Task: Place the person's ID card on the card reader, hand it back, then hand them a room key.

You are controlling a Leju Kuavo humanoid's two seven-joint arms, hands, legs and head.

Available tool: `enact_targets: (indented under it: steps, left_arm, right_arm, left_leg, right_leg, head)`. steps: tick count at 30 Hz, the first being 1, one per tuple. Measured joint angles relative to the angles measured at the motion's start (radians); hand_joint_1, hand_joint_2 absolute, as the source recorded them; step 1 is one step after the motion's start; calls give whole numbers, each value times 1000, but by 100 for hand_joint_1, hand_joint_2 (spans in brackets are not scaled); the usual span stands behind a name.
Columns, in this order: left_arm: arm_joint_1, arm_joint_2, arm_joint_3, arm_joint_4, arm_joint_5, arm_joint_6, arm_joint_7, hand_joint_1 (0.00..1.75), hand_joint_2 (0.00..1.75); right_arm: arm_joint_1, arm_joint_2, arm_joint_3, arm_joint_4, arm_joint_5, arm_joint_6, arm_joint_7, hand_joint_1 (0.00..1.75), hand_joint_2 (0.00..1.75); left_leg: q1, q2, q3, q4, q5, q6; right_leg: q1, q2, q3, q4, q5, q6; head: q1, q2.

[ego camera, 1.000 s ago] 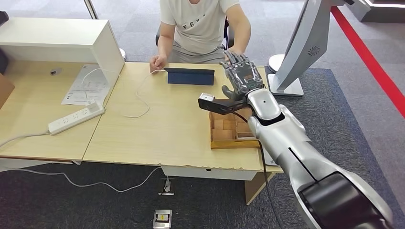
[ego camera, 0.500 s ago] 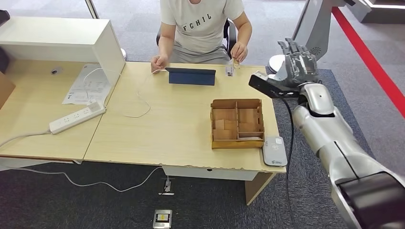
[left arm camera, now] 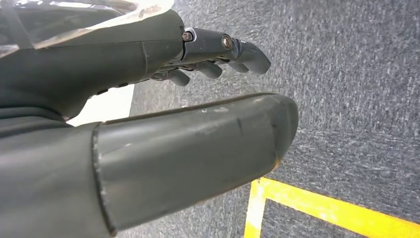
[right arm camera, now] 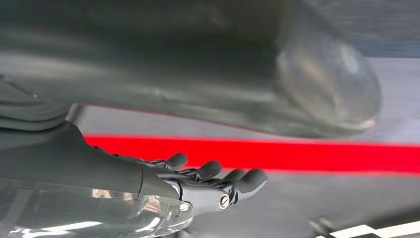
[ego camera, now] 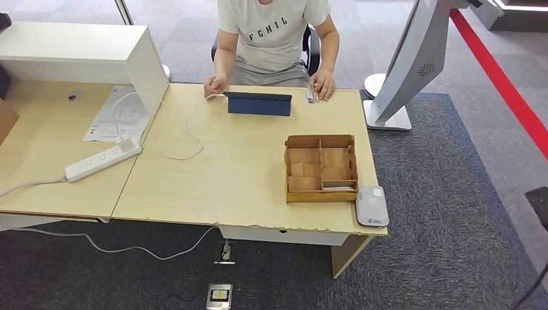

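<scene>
The grey-white card reader (ego camera: 371, 205) lies flat at the table's near right corner with nothing on it. Beside it stands a cardboard box (ego camera: 321, 166) with several compartments. At the far edge a seated person (ego camera: 274, 32) rests a hand (ego camera: 322, 85) on a small pale card-like item (ego camera: 311, 96); I cannot tell which card it is. My left hand (left arm camera: 198, 148) hangs over grey carpet, fingers apart and holding nothing. My right hand (right arm camera: 148, 178) is also off the table, over carpet with a red stripe, fingers stretched out and bare.
A dark tablet (ego camera: 258, 103) with a white cable stands in front of the person. A power strip (ego camera: 103, 159), papers (ego camera: 119, 113) and a white shelf unit (ego camera: 84, 55) fill the left side. A white kiosk stand (ego camera: 400, 77) rises right of the table.
My right arm has swung away from the far right of the table and dropped out of the head view. The person's hand has come down onto the table with the small item.
</scene>
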Motion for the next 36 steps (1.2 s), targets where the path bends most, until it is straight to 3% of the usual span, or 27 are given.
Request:
enact_targets:
  steps: [2, 5, 10, 17, 21, 29, 36]
  left_arm:
    - [0, -2, 3, 0, 23, 11, -5, 0, 0]
    - [0, -8, 9, 1, 66, 23, -16, 0, 0]
    - [-5, -17, 13, 2, 218, 5, -85, 0, 0]
    - [-14, -25, 14, 2, 232, -5, -129, 0, 0]
    - [-14, -25, 13, 3, 223, -13, -137, 0, 0]
    - [-14, -23, 13, 3, 210, -27, -156, 0, 0]
    - [-14, -23, 4, 3, 132, -2, -131, 0, 0]
  right_arm:
    - [124, -14, -59, 6, -73, -18, 5, 0, 0]
    - [303, 11, -157, 19, -178, -42, 23, 0, 0]
    - [449, 143, -299, 45, -249, -59, 192, 0, 0]
    - [490, 357, -401, 68, -273, -86, 204, 0, 0]
    - [496, 434, -434, 75, -267, -88, 181, 0, 0]
    - [499, 469, -468, 76, -249, -72, 17, 0, 0]
    - [499, 475, -476, 77, -228, -66, 4, 0, 0]
  left_leg:
    - [1, -2, 0, 0, -1, -1]
    - [2, -4, 0, -1, -3, -3]
    - [4, 2, 4, -3, -4, -6]
    - [6, 6, 7, -3, -2, -9]
    - [6, 6, 8, -3, -2, -10]
    - [4, 6, 8, -3, -2, -10]
    - [3, 6, 8, -3, -2, -10]
  right_leg:
    - [1, -1, 1, 0, -1, -1]
    - [2, -2, 3, 0, -4, -2]
    - [4, 1, 2, 1, -5, -7]
    - [6, 3, 2, 3, -5, -9]
    - [5, 3, 2, 5, -5, -9]
    - [3, 3, 2, 5, -5, -9]
    - [3, 3, 2, 5, -5, -9]
  head:
    - [0, 0]
    - [0, 0]
    - [0, 0]
    - [0, 0]
    - [0, 0]
    - [0, 0]
    - [0, 0]
